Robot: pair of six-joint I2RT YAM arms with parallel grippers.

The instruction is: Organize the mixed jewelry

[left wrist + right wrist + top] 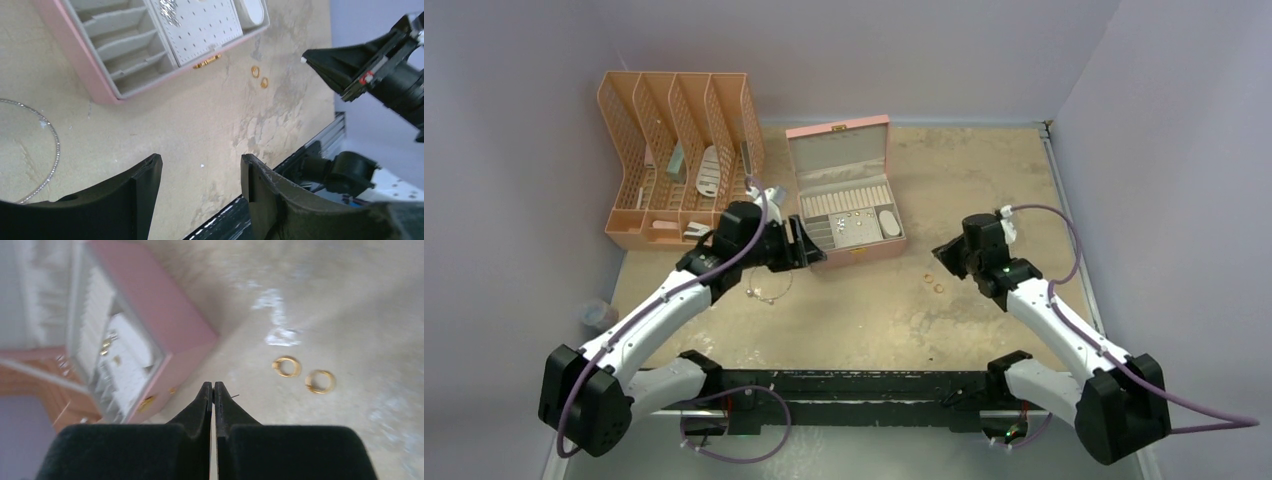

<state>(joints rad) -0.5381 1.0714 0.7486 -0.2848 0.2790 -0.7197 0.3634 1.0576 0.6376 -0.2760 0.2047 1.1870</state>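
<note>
While the right hand (213, 388) hangs pinched together on a small white earring, the 2 gold rings (275, 366) lie on the worktop (350, 315) at its 2 o'clock, but it should take the earring to the box first; the left hand (200, 162), spread apart, hovers near the silver loop (58, 147).

Tally on tabletop (984, 190):
- gold rings (287, 366) (320, 381): 2, loose, side by side, apart from box
- silver loop (58, 147): 1
- pink jewelry box (864, 252): 1, lid up
- tiny pieces (170, 11) inside box: several, too small to count
- orange file rack (624, 215): 1, 4 slots
- arms: 2, one pincer each: left pincer (200, 165), right pincer (213, 387)
</note>
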